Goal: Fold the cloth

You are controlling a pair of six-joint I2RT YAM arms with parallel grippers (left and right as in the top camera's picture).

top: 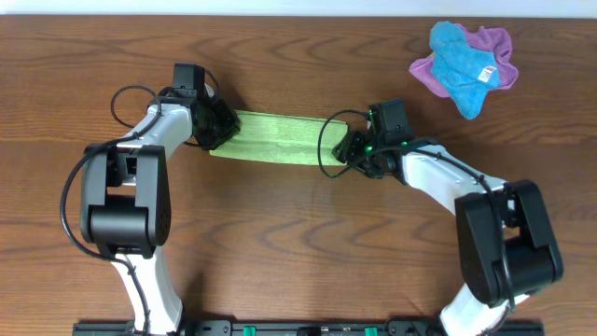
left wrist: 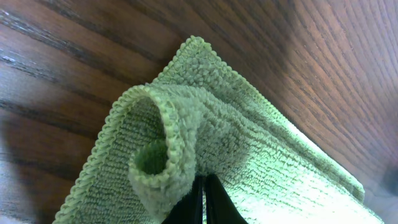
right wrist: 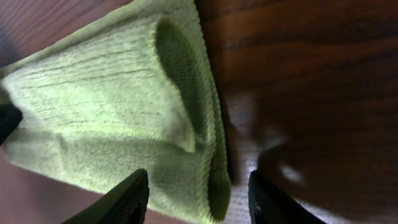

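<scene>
The lime yellow-green cloth [top: 275, 138] lies on the table as a folded strip between my two grippers. My left gripper [top: 219, 131] is at its left end. In the left wrist view the fingers [left wrist: 204, 186] are pressed together on the cloth [left wrist: 249, 143], right beside a curled-up fold of its edge. My right gripper [top: 347, 149] is at the strip's right end. In the right wrist view its fingers [right wrist: 199, 176] are wide open and straddle the folded end of the cloth [right wrist: 93, 93], which rests on the wood.
A bright blue cloth [top: 462, 56] lies crumpled on top of a purple cloth [top: 499, 42] at the far right back of the wooden table [top: 298, 243]. Both arm bases stand at the front edge.
</scene>
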